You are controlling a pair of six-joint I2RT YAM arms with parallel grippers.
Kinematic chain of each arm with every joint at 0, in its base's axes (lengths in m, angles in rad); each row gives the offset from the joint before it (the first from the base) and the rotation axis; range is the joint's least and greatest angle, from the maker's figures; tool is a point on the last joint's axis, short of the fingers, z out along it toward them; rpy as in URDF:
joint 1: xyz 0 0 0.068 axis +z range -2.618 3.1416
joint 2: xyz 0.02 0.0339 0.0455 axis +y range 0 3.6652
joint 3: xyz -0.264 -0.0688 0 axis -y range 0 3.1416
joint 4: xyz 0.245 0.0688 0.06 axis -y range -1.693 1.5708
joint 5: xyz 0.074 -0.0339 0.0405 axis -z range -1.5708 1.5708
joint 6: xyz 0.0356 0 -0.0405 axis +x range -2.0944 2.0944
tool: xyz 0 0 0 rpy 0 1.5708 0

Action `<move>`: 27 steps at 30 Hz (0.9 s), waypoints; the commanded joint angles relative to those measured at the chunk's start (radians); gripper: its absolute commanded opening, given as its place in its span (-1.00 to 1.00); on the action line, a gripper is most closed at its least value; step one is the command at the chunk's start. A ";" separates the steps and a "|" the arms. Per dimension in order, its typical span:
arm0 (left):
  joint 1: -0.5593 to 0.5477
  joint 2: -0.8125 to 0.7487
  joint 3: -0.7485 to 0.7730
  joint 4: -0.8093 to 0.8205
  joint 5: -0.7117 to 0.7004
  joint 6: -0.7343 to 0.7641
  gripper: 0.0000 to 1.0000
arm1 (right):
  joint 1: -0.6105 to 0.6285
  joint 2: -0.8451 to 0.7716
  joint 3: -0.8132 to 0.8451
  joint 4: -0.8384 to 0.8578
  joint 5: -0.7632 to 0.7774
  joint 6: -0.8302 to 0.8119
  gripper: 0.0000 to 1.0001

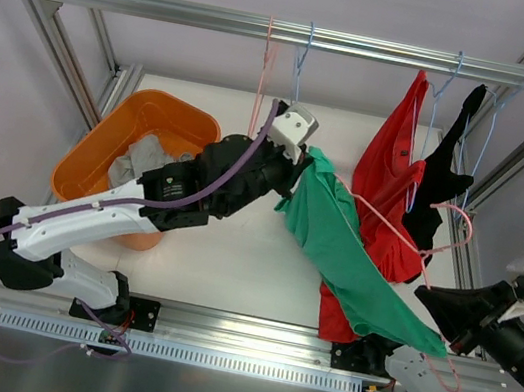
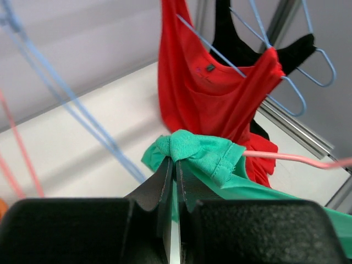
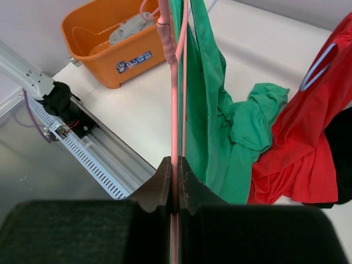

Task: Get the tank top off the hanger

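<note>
A green tank top hangs stretched between my two arms on a pink wire hanger. My left gripper is shut on a bunched strap of the green top, above the table's middle. My right gripper is shut on the pink hanger's wire at the lower right. In the right wrist view the green top drapes down beside the wire. In the left wrist view the pink hanger pokes out from under the green strap.
A red top and a black top hang on blue hangers from the rail. Empty pink and blue hangers hang near the middle. An orange basket with grey cloth stands at the left.
</note>
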 commanded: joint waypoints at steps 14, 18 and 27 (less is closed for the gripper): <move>-0.014 -0.326 -0.288 0.094 0.629 -0.080 -1.00 | 0.005 -0.202 -0.191 0.549 -0.077 0.007 -0.99; -0.014 -0.431 -0.446 0.097 0.968 -0.053 -1.00 | 0.004 -0.247 -0.472 1.138 -0.146 0.097 -0.99; -0.014 -0.710 -0.761 0.033 0.649 -0.117 -1.00 | 0.002 0.014 -0.760 2.362 -0.178 0.282 -0.99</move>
